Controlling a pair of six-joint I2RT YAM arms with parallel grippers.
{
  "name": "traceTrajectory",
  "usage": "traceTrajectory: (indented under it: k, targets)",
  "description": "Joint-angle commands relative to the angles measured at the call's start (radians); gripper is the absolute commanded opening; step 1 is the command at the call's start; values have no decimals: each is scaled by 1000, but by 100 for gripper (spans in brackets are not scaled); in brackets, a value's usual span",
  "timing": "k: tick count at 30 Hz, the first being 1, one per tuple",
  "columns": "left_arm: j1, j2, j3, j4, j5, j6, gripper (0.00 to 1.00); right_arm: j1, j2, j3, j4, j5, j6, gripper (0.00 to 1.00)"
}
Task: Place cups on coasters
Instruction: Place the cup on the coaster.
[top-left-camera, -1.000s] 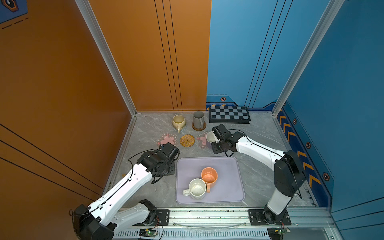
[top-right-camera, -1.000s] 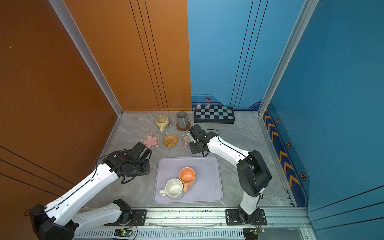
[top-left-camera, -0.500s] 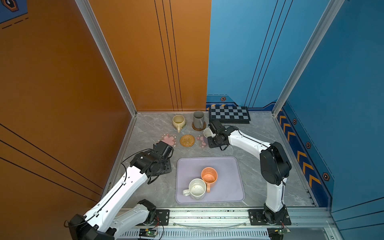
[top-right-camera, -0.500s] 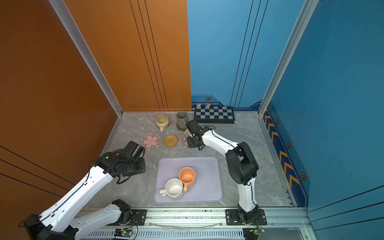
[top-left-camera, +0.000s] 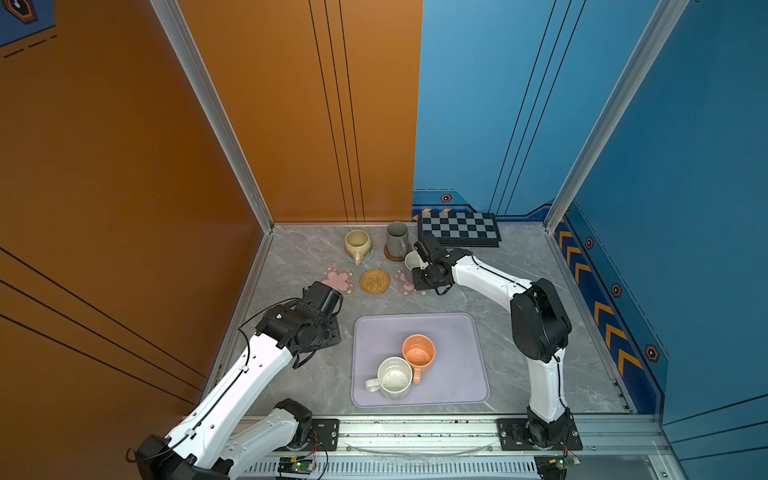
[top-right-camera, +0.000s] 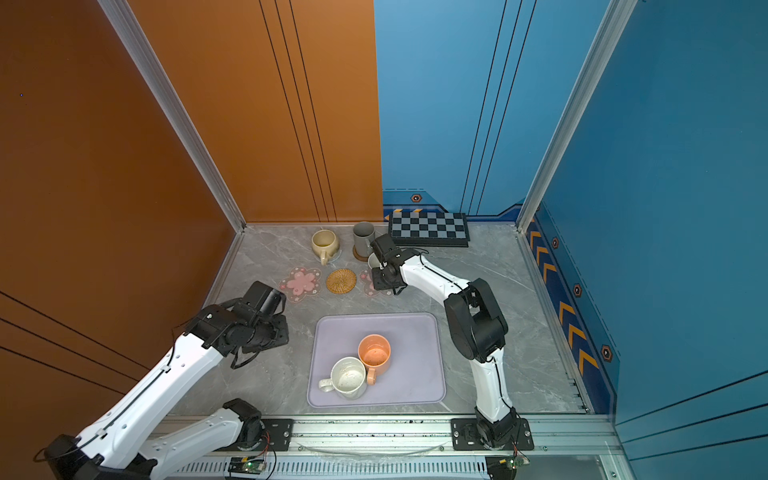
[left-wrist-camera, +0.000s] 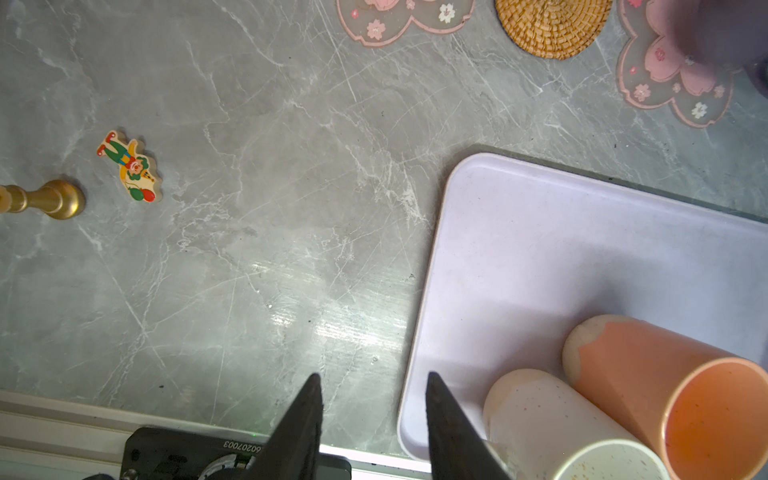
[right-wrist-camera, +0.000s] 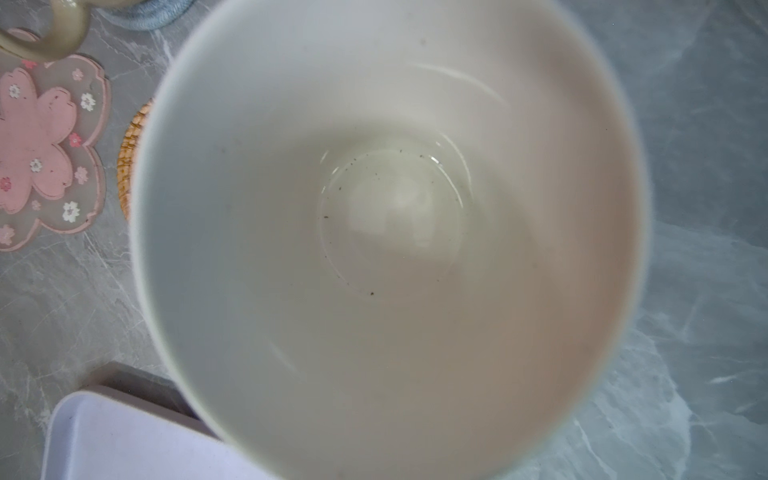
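Tray (top-left-camera: 457, 345) is sitting front-centre, carrying two touching mugs (top-left-camera: 394, 377). Behind it, left flower coaster (top-left-camera: 337, 279), woven coaster (top-left-camera: 375, 281) and right flower coaster (top-left-camera: 401, 283) are lying in a row, with a third mug (top-left-camera: 411, 262) over the last one. Further back, rounded mug (top-left-camera: 357, 244) and tall mug (top-left-camera: 397, 239) are standing on the back coasters (top-left-camera: 390, 256), board (top-left-camera: 457, 229) just right of them.

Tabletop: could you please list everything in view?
flower coasters: 2, pink, mid-table.
rattan coaster: 1, tan, between them.
lavender mug: 1, lavender, at one flower coaster.
beige mug: 1, beige, on grey coaster.
grey mug: 1, grey, on brown coaster.
tray: 1, lavender, front.
orange mug: 1, orange, on tray.
speckled mug: 1, white, on tray.
checkered board: 1, black-grey, back.
clown figure: 1, multicoloured, left wrist view.
gold piece: 1, gold, near it.
left gripper: open, empty.
right gripper: shut on lavender mug.
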Motion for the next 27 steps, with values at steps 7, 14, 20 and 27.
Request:
traceTrajectory:
  k: [7, 14, 20, 27]
  targets:
    - [17, -24, 6, -5, 19, 15, 42, 8, 11, 54, 45, 34, 21, 0]
    - [21, -52, -11, -7, 26, 4, 42, 15, 16, 61, 49, 44, 15, 0]
    - [23, -73, -18, -6, 30, -4, 42, 28, 44, 67, 48, 81, 2, 0]
    - [22, -85, -25, -7, 31, -9, 42, 28, 55, 64, 49, 105, -4, 0]
